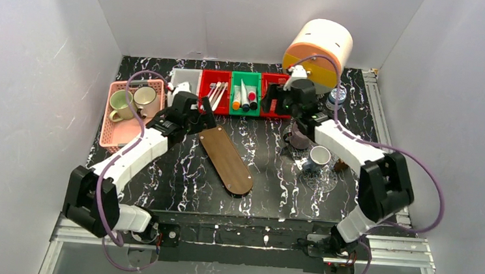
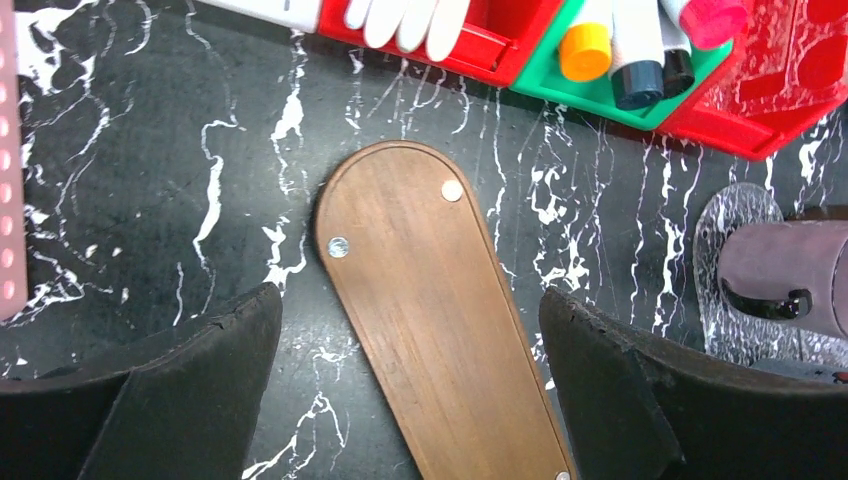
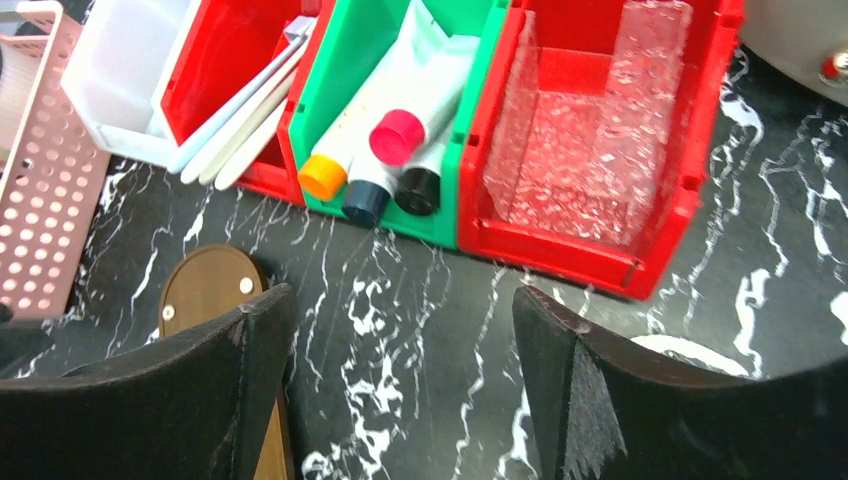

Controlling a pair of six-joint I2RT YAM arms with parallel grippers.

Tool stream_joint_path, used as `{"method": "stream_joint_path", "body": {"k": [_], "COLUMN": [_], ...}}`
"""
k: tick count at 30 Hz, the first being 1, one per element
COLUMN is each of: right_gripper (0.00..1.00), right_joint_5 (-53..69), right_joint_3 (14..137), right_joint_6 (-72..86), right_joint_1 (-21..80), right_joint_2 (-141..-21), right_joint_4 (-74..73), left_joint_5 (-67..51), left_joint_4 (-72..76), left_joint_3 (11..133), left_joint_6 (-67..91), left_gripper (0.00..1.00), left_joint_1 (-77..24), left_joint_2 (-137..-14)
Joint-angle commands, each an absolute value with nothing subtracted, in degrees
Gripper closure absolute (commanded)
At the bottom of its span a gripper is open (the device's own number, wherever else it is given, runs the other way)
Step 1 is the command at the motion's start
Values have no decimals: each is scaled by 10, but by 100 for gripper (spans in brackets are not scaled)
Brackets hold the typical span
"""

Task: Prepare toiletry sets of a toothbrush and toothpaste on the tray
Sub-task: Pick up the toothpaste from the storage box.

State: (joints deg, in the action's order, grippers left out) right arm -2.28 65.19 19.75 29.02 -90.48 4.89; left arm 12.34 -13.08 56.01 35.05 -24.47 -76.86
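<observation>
The oval wooden tray point(image 1: 226, 159) lies bare on the black marble table, aslant in the middle. Slim white toothbrushes point(image 3: 240, 118) rest in a red bin point(image 1: 215, 90). Toothpaste tubes point(image 1: 245, 96) with orange point(image 3: 322, 176), pink point(image 3: 397, 137) and dark caps point(image 3: 417, 190) lie in the green bin point(image 3: 345, 70) beside it. My left gripper point(image 2: 410, 335) hangs open over the tray's far end point(image 2: 425, 300), nothing between its fingers. In front of the bins my right gripper point(image 3: 400, 335) stands open above bare table, holding nothing.
A pink basket point(image 1: 114, 133) with two cups sits at the left. A white bin point(image 1: 186, 77) stands left of the red one, and another red bin point(image 3: 600, 130) holds clear plastic. A cream and orange drum point(image 1: 318, 50) and mugs point(image 1: 320, 157) crowd the right.
</observation>
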Motion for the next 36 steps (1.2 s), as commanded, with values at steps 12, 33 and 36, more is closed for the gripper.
{"method": "stream_joint_path", "body": {"k": [12, 33, 36], "right_gripper": [34, 72, 86], "right_joint_5": [-197, -236, -221], "right_joint_3": [873, 973, 950], "right_joint_6": [182, 172, 175], "right_joint_1": [364, 368, 370], "right_joint_2": [-1137, -1238, -1210], "right_joint_4": [46, 26, 44], "left_joint_5": [133, 96, 85], "left_joint_4": [-133, -122, -114], "left_joint_3": [500, 495, 493], "left_joint_6": [369, 383, 398], "left_gripper": [2, 2, 2], "left_joint_1": [-229, -229, -229], "left_joint_2": [-671, -669, -673]}}
